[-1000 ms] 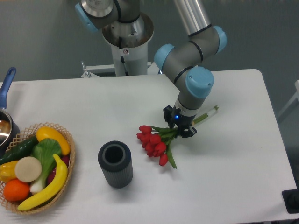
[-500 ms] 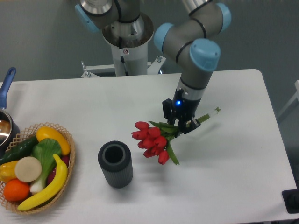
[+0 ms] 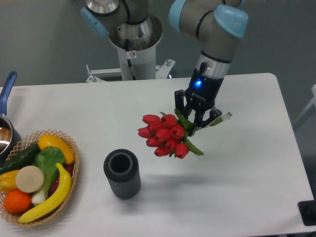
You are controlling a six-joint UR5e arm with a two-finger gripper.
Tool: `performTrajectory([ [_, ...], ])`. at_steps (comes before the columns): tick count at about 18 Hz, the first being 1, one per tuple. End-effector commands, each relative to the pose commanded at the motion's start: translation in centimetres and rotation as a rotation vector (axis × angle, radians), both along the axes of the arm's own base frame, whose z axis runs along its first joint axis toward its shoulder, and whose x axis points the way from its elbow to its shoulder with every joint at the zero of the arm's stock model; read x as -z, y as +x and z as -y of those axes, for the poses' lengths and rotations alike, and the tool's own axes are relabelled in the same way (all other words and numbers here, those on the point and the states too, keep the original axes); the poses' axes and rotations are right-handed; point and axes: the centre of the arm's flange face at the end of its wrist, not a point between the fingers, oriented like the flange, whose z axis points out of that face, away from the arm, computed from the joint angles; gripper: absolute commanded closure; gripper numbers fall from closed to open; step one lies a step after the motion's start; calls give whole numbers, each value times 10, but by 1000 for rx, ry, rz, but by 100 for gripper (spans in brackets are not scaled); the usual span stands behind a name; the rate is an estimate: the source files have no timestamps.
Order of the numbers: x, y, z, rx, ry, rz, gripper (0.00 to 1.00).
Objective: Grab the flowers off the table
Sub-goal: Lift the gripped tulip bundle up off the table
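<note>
The flowers (image 3: 164, 134) are a bunch of red tulips with green stems, held in the air above the white table (image 3: 237, 177). My gripper (image 3: 196, 118) is shut on the stems just behind the blooms. The red heads point left and slightly down. The pale stem ends (image 3: 223, 118) stick out to the right of the gripper. The bunch casts a soft shadow on the table below it.
A dark grey ribbed cylinder cup (image 3: 122, 174) stands on the table left of and below the flowers. A wicker basket of fruit and vegetables (image 3: 35, 175) sits at the left edge. A pot with a blue handle (image 3: 7, 106) is at the far left. The arm's base (image 3: 133, 44) stands behind the table.
My gripper has risen with the flowers in it, lifting the bunch off the table. The tulip heads now hang clear above the surface.
</note>
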Motion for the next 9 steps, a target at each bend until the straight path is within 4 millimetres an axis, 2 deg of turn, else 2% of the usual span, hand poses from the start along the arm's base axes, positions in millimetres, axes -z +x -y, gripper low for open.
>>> performTrajectory([
  [4,-20,-6,-3,-29,81,49,63],
  [9,-24,-7,-5,-39,122,89,63],
])
